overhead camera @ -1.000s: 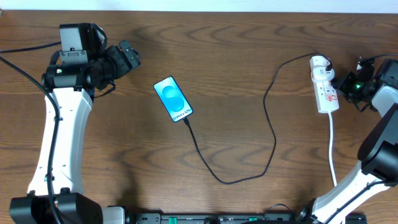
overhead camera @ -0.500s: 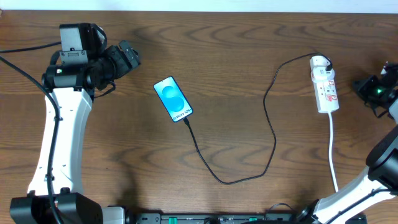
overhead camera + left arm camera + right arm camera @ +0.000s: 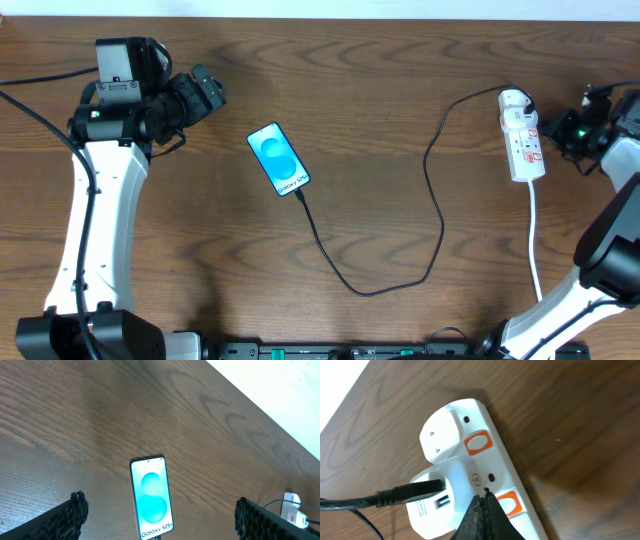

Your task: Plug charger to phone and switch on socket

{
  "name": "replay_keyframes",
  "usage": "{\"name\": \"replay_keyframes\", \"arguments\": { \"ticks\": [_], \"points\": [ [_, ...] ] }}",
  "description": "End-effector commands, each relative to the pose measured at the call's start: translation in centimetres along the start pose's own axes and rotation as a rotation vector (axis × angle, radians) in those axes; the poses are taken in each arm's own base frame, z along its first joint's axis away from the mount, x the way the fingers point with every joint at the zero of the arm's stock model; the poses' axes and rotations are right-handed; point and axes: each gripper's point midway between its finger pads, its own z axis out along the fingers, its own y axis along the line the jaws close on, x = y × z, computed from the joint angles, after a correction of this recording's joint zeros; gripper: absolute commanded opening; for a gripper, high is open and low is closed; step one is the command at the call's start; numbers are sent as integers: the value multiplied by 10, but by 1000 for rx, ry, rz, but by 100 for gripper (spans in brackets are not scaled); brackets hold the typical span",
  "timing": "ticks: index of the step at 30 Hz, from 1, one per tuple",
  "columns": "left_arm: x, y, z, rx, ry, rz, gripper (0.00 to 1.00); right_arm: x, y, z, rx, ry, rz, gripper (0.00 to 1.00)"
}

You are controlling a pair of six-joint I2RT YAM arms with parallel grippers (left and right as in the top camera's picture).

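Note:
The phone [image 3: 279, 159] lies screen-up left of centre, bright blue; it also shows in the left wrist view [image 3: 151, 497]. The black charger cable [image 3: 436, 200] runs from the phone's lower end in a loop to the white plug head [image 3: 514, 100], seated in the far end of the white power strip [image 3: 525, 145]. My left gripper [image 3: 207, 92] is open and empty, up-left of the phone. My right gripper [image 3: 558, 131] is shut and empty, just right of the strip. In the right wrist view its tips [image 3: 485, 497] sit over the strip [image 3: 492, 477] between two orange switches, beside the plug head [image 3: 437, 435].
The strip's white cord [image 3: 535, 240] runs toward the front edge on the right. The table's far edge meets a white surface [image 3: 280, 390]. Black equipment lies along the front edge [image 3: 350, 350].
My right gripper pulled away to the right of the power strip, then came back left close to it. The left arm, phone and cable have not moved.

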Motion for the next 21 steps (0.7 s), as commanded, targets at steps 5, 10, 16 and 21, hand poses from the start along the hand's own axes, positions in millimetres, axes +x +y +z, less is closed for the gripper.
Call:
{"name": "replay_keyframes", "arguments": {
  "ticks": [5, 10, 16, 21],
  "points": [
    [2, 4, 3, -14, 7, 7, 95, -1, -1, 1, 67, -14, -46, 1],
    [2, 4, 3, -14, 7, 7, 95, -1, -1, 1, 69, -14, -47, 1],
    [2, 4, 3, -14, 6, 7, 95, 1, -1, 4, 68, -6, -54, 1],
    [2, 4, 3, -14, 6, 7, 95, 9, 0, 13, 26, 20, -44, 1]
  ]
}}
